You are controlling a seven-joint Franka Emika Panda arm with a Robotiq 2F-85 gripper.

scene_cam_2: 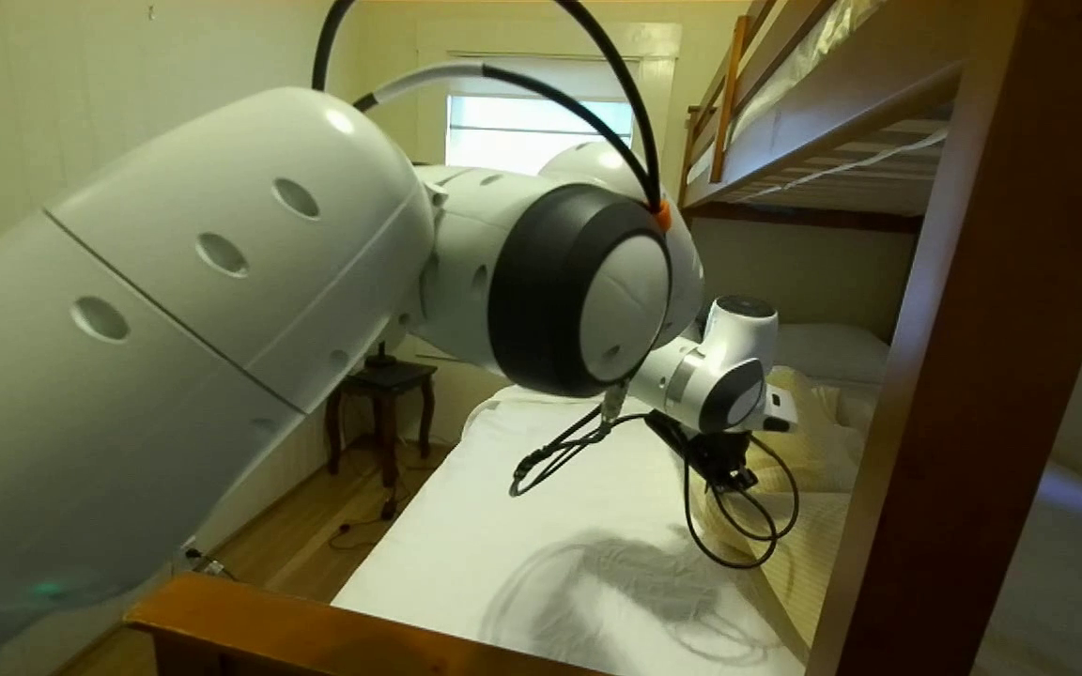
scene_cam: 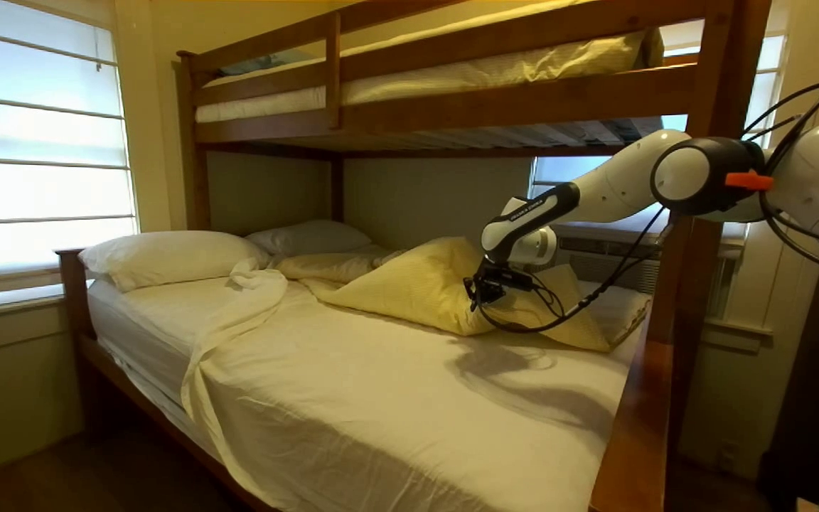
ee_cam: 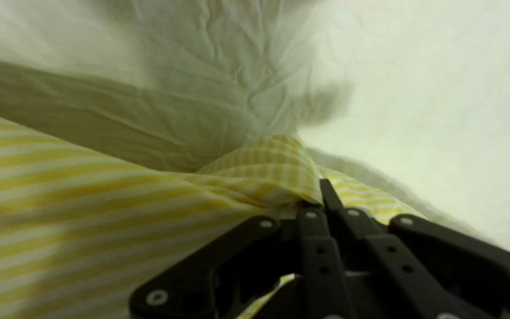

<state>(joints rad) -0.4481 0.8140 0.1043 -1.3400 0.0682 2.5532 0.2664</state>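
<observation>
Nearest me, on the right, rose a wooden footboard (scene_cam: 640, 427). Leftward from it stretched a white sheet (scene_cam: 395, 398), lightly creased, its near side hanging down in a long drape. A dim shadow (scene_cam: 495, 363) lay across its right part. Farther in, a white robot arm (scene_cam: 616, 185) reached from the right, lower than the upper bunk (scene_cam: 466, 110), and bent downward to a black gripper (ee_cam: 319, 198). Its fingers (ee_cam: 317, 235) were clenched on a fold of a yellow-and-white striped cover (scene_cam: 416, 284), and creases ran in toward their tips. That cover lay heaped on the far side of the sheet, swelling into a mound just left of the gripper, while a flap on the right sloped down onto the sheet. Past it sat what looked like an air conditioner (scene_cam: 594, 267), under a small window (scene_cam: 555, 169). At the far left rested a plump white pillow (scene_cam: 168, 259), with a second pillow (scene_cam: 313, 238) farther back and to its right; a large window (scene_cam: 40, 142) glowed at the left.
</observation>
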